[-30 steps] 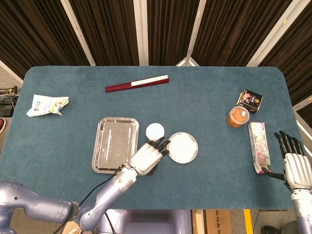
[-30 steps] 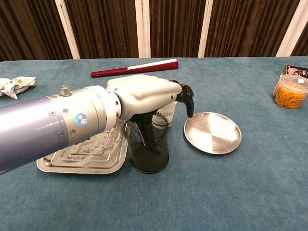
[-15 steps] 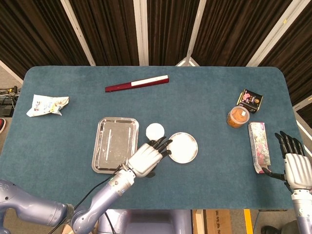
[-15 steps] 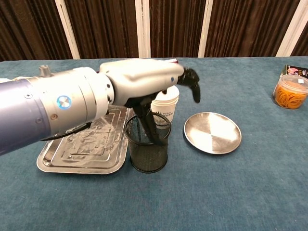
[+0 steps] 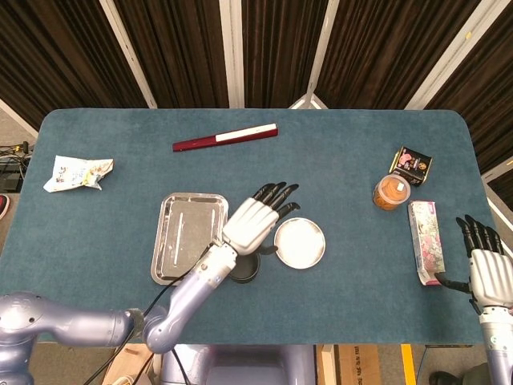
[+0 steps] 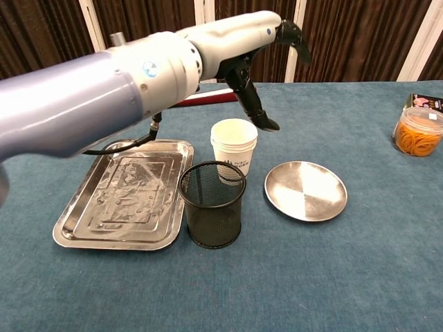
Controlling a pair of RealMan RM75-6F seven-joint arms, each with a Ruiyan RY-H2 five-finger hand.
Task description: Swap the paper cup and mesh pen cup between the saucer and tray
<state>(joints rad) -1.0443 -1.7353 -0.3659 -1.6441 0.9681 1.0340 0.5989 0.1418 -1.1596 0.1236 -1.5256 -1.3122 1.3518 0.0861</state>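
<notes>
The white paper cup [image 6: 233, 147] and the black wire-mesh pen cup [image 6: 212, 213] both stand on the blue desk [image 6: 360, 277], between the rectangular steel tray [image 6: 124, 195] and the round metal saucer [image 6: 305, 190]. Both look empty, so I judge 2 placements remain. The left hand [image 6: 259, 41] hovers above the cups, fingers [image 6: 252, 104] spread, holding nothing. The right hand [image 5: 487, 269] is open at the desk's edge.
</notes>
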